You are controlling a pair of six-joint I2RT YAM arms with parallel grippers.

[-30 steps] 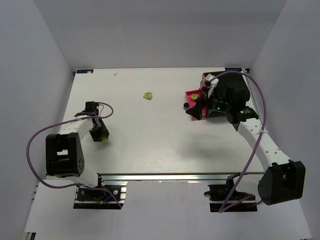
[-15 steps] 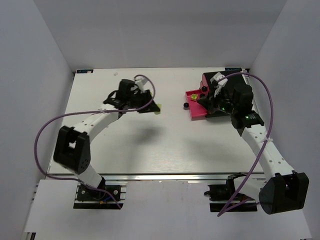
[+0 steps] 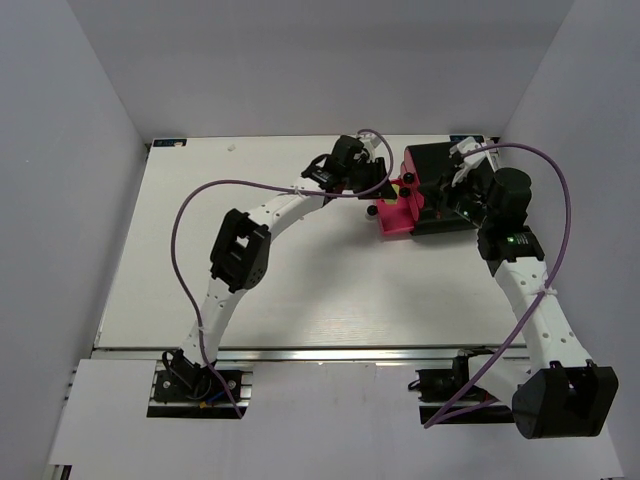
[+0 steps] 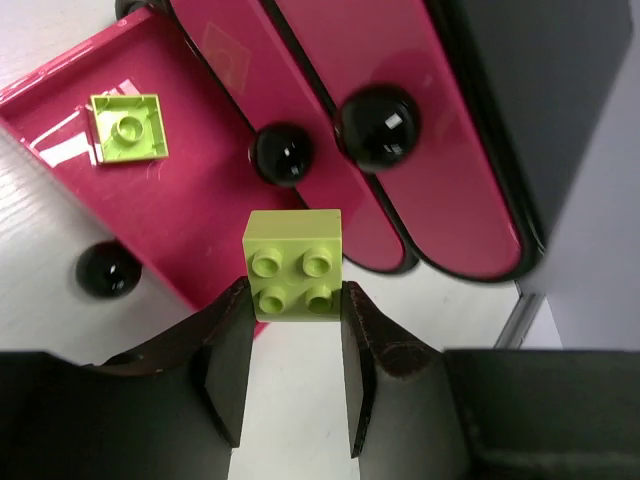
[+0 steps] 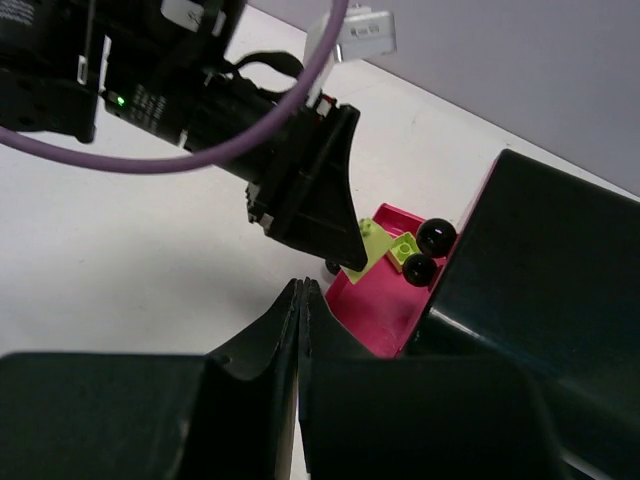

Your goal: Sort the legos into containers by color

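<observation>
My left gripper is shut on a lime lego, studs facing the camera, held above the back left part of the open magenta drawer. A second lime lego lies inside that drawer. The containers are a black stack with magenta fronts and round knobs at the back right of the table. From the right wrist, the left gripper shows with its lego over the drawer. My right gripper is shut and empty, beside the stack.
The left arm reaches diagonally across the white table to the stack. The open drawer's own knob sticks out toward the table. Purple cables loop above both arms. Grey walls enclose the table on three sides.
The left arm has swung from the table's left side over to the open drawer, carrying the lime lego. The right gripper has shut and pulled back from the drawer front.
</observation>
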